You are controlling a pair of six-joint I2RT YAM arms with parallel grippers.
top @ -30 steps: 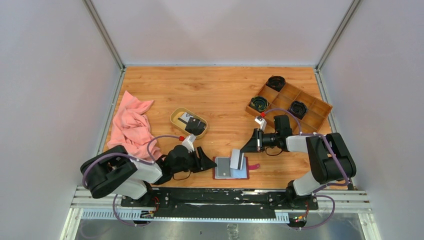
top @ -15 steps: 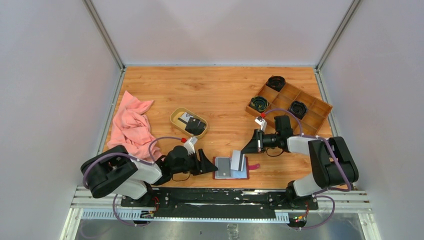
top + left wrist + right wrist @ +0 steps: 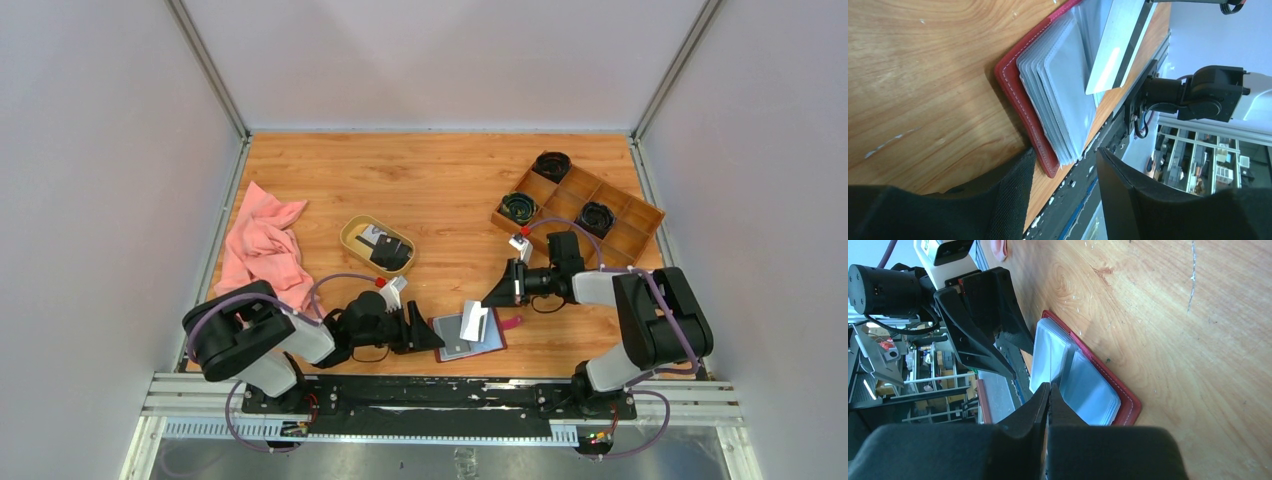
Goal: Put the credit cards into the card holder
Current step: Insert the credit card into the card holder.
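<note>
Left gripper (image 3: pixel 432 337) has nudged the card holder (image 3: pixel 468 349) askew.

The orange-brown wooden table top (image 3: pixel 440 190) has a smooth, slightly shiny finish with fine pale scratches. The dark red leather card holder (image 3: pixel 1009 87) is matt, with pale stitching along its edge; its grey plastic pockets (image 3: pixel 1068 85) are glossy. The white credit card (image 3: pixel 1113 50) looks smooth. The pink cloth (image 3: pixel 262 250) at the left is soft and crumpled.

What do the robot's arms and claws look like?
The left arm and right arm have black joints, pale grey links and looping purple cables. Each wrist carries a white block with a red tab. The left claw and right claw are black and wedge-shaped.
</note>
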